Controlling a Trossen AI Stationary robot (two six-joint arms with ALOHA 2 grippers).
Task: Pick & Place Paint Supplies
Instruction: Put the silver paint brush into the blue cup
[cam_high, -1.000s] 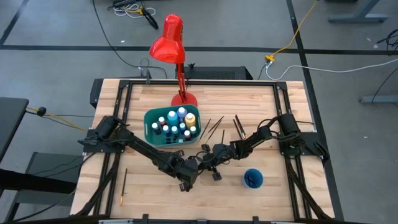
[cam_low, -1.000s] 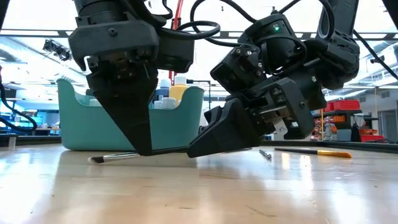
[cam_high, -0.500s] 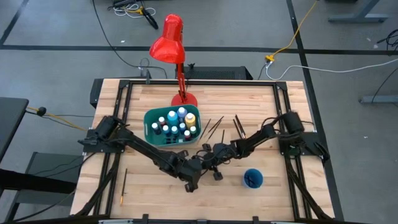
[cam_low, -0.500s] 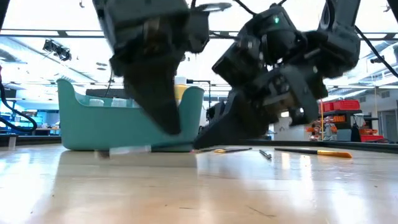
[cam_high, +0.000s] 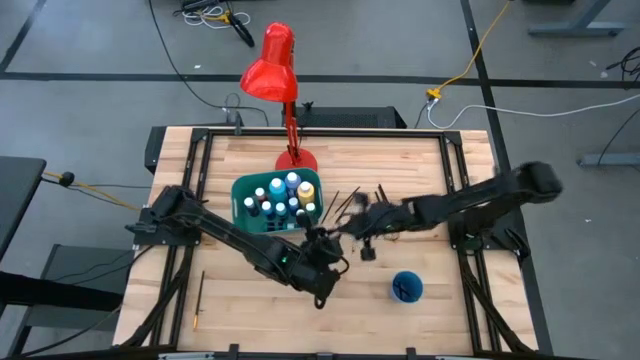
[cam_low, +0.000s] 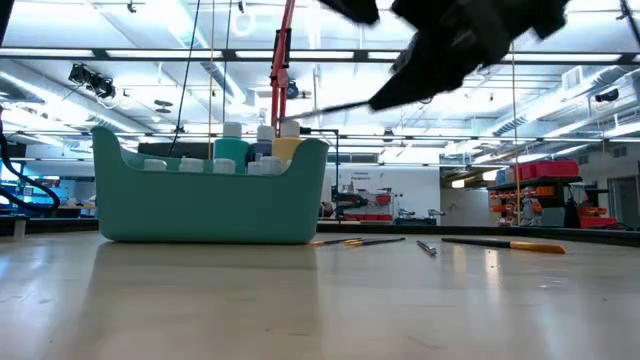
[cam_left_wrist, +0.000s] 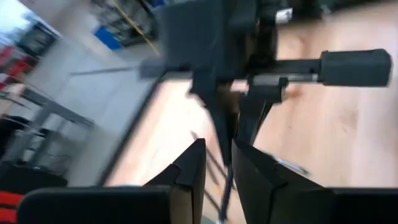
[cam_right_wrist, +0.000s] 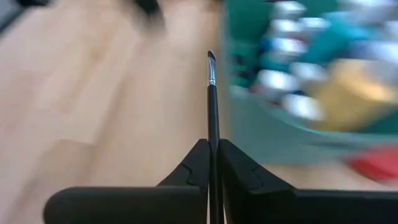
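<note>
Over the wooden table (cam_high: 420, 165) the right gripper (cam_right_wrist: 214, 163) is pinching a thin paintbrush (cam_right_wrist: 212, 102) near the teal bin (cam_high: 243, 190) of paint bottles (cam_high: 282, 195), while the left gripper (cam_left_wrist: 217, 171), slightly parted and empty, is crowding close, risking a collision that knocks the brush loose.

Right tool (cam_right_wrist: 213, 163) with paintbrush (cam_right_wrist: 212, 93) now raised.

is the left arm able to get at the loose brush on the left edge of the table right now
Probably yes: the paintbrush lies alone on bare wood, nothing on it, and the left gripper carries nothing, though it sits mid-table and must swing back.
</note>
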